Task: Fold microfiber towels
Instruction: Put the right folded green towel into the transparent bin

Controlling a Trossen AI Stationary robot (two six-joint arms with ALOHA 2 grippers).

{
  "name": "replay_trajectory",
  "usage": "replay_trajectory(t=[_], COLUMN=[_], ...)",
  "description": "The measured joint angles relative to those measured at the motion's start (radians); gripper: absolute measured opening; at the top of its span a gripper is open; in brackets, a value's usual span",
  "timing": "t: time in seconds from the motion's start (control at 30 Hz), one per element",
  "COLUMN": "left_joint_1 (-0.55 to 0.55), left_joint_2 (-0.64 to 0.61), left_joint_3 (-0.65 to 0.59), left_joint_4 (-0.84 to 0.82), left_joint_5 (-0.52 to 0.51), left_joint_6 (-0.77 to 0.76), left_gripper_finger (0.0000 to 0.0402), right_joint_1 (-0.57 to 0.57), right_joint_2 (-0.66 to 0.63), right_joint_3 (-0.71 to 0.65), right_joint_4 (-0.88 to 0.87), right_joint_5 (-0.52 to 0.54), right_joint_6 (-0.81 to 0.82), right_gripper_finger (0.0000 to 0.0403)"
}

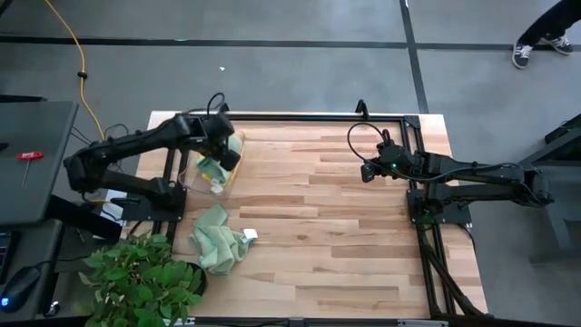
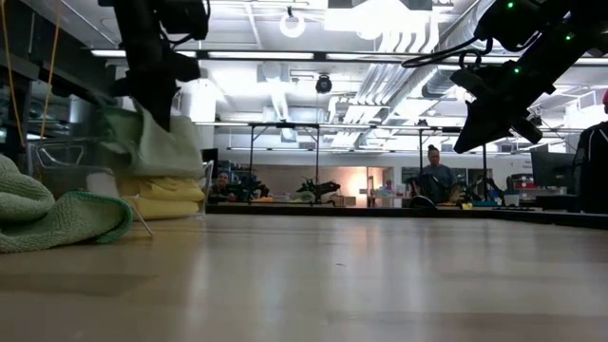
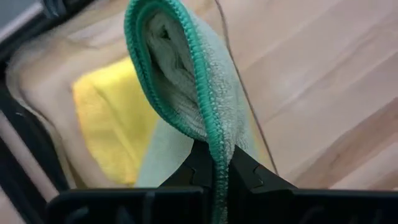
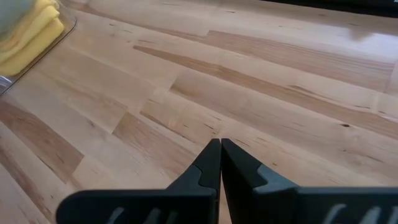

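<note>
My left gripper is at the table's far left, over a clear bin, shut on a pale green microfiber towel with a darker green hem. That towel hangs folded over a stack of yellow towels in the bin. A second pale green towel lies crumpled on the table nearer the front. My right gripper is shut with nothing in it, raised above the table's far right part. My left gripper pinches the green towel's stitched hem between its two fingers, over several folded layers. The fingers slant steeply down from above. The towel hangs below them, slack, and its lower end reaches the yellow stack.
A leafy plant stands at the table's near left corner. Black frame rails run along the table's far and right sides. Bare wood stretches across the middle and right. People sit far behind the table.
</note>
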Motion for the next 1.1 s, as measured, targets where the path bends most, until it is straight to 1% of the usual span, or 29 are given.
replay_trajectory(t=[0.07,0.17,0.37,0.4,0.57,0.67,0.77,0.9,0.97,1.03,1.1], left_joint_1=[-0.025,-0.046,-0.009,-0.001,0.007,0.015,0.041,0.072,0.086,0.100,0.115], left_joint_2=[-0.010,-0.020,-0.020,-0.020,-0.028,-0.056,-0.124,-0.236,-0.285,-0.319,-0.344], left_joint_3=[-0.025,-0.051,-0.106,-0.108,-0.107,-0.107,-0.107,-0.107,-0.107,-0.108,-0.137], left_joint_4=[0.011,0.026,0.045,0.065,0.210,0.271,0.297,0.298,0.306,0.305,0.353], left_joint_5=[-0.010,-0.070,-0.155,-0.142,0.019,0.109,0.204,0.273,0.328,0.366,0.412], left_joint_6=[-0.019,-0.021,-0.015,-0.017,-0.043,-0.074,-0.090,-0.095,-0.100,-0.100,-0.115], left_gripper_finger=[0.0000,0.0000,0.0000,0.0000,0.0000,0.0000,0.0000,0.0000,0.0000,0.0000,0.0000], right_joint_1=[0.000,0.000,0.000,0.000,0.000,0.000,0.000,0.000,0.000,0.000,0.000], right_joint_2=[0.000,0.000,0.000,0.000,0.000,0.000,0.000,0.000,0.000,0.000,0.000], right_joint_3=[0.000,0.000,0.000,0.000,0.000,0.000,0.000,0.000,0.000,0.000,0.000], right_joint_4=[0.000,0.000,0.000,0.000,0.000,0.000,0.000,0.000,0.000,0.000,0.003], right_joint_5=[0.002,0.004,0.007,0.007,0.007,0.007,0.007,0.021,0.026,0.029,0.029], right_joint_6=[-0.004,-0.008,-0.009,-0.009,-0.008,-0.008,-0.008,-0.008,-0.008,-0.008,-0.008], right_gripper_finger=[0.0004,0.0004,0.0004,0.0004,0.0004,0.0004,0.0004,0.0004,0.0004,0.0004,0.0004])
